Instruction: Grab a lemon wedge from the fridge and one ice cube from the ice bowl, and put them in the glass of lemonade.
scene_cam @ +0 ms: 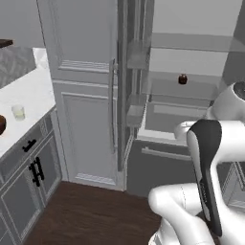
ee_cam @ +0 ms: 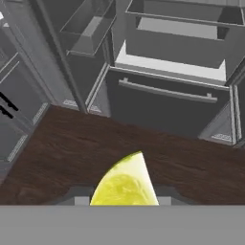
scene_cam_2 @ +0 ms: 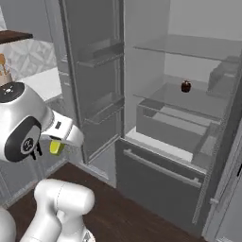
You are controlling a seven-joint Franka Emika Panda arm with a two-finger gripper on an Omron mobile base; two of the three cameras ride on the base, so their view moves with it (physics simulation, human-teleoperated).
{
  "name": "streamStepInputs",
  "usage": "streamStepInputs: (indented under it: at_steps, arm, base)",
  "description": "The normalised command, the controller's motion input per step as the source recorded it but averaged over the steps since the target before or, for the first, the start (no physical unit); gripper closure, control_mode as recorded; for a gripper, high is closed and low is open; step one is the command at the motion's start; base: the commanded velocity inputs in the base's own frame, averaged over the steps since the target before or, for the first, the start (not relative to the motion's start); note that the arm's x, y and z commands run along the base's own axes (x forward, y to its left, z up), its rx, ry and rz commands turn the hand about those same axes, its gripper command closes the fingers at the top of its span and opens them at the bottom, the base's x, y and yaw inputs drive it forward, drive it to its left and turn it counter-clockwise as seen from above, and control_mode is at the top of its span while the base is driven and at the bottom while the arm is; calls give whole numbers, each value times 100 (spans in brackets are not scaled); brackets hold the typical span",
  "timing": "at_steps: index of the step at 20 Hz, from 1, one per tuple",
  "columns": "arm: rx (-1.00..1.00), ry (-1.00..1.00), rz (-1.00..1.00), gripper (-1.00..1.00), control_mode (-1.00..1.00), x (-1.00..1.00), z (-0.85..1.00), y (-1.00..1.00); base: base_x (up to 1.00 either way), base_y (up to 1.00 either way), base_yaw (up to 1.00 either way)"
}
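Observation:
My gripper [scene_cam_2: 57, 144] is shut on the lemon wedge [scene_cam_2: 56, 147], a small yellow-green piece held out in front of the open fridge [scene_cam_2: 160, 175]. In the hand view the wedge [ee_cam: 125, 184] sits between the fingertips with its point up, above the dark wood floor, and the fridge [ee_cam: 165, 103] lies ahead. The glass of lemonade [scene_cam: 18, 112] stands on the white counter at the left. An edge of the dark brown ice bowl [scene_cam: 1, 124] shows beside it. The ice cube is out of view.
The fridge's left door [scene_cam: 115, 95] stands open between the arm and the counter [scene_cam: 28, 93]. A small dark jar [scene_cam_2: 185, 86] sits on a glass shelf. The bottom drawer [scene_cam_2: 156, 168] is closed. A beige utensil crock [scene_cam_2: 4, 71] stands at far left.

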Motion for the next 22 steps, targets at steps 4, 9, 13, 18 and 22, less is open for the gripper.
streamStepInputs:
  at_steps: [4, 9, 13, 18, 22]
  arm:
    - [0, 0, 0, 100, 100, 0, 0, 0]
    - [0, 0, 0, 100, 100, 0, 0, 0]
    - [0, 0, 0, 100, 100, 0, 0, 0]
    - [0, 0, 0, 100, 100, 0, 0, 0]
    - [0, 0, 0, 100, 100, 0, 0, 0]
  base:
    - [0, 0, 100]
    - [0, 10, 94]
    - [57, 11, 64]
    - [100, 0, 12]
    - [100, 0, -13]
